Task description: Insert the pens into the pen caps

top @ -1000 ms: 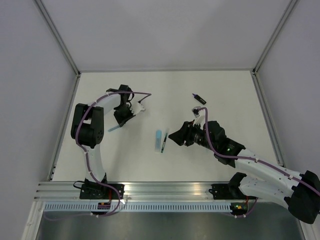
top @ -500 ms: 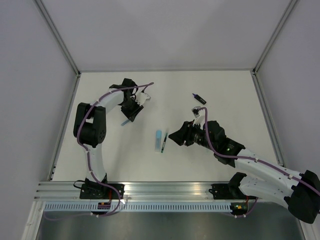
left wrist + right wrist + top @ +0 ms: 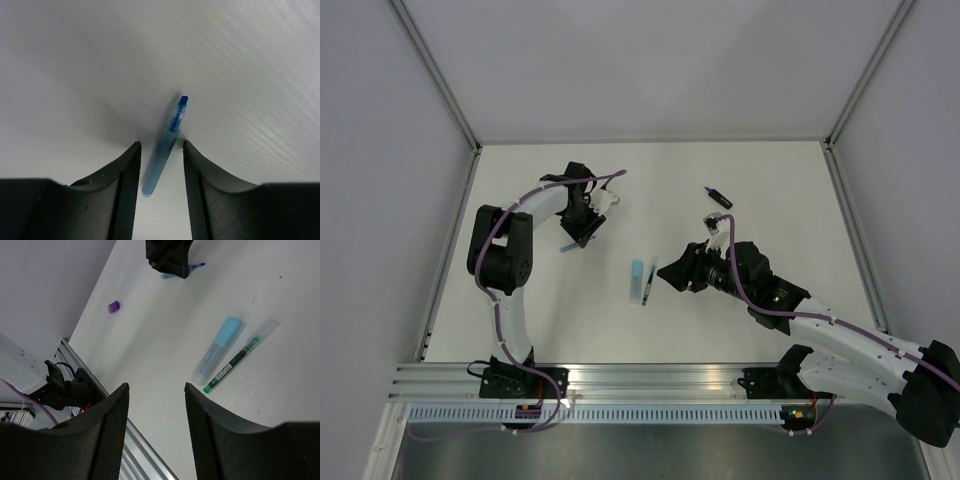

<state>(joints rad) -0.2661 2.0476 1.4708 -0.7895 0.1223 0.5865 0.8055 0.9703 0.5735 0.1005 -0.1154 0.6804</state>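
Left gripper [image 3: 161, 144] stood parted, straddling thin blue pen [image 3: 172, 127], gaps both sides. Right gripper [image 3: 157, 386] hung wide, empty, near pale-blue highlighter [image 3: 217, 350] and thin dark pen [image 3: 235, 362].

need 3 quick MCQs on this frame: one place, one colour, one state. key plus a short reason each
1. Where is the thin blue plastic pen?
A) in the right gripper
B) between the fingers of the left gripper
C) out of every view

2. What colour is the short tube-shaped plastic cap lying alone in the right wrist view?
A) purple
B) red
C) yellow

3. How is the right gripper?
A) shut on a cap
B) shut on a pen
C) open, holding nothing

Key:
1 B: the left wrist view shows the pen running between the two fingers.
2 A: it is plainly purple.
3 C: its fingers stand apart with nothing held between them.
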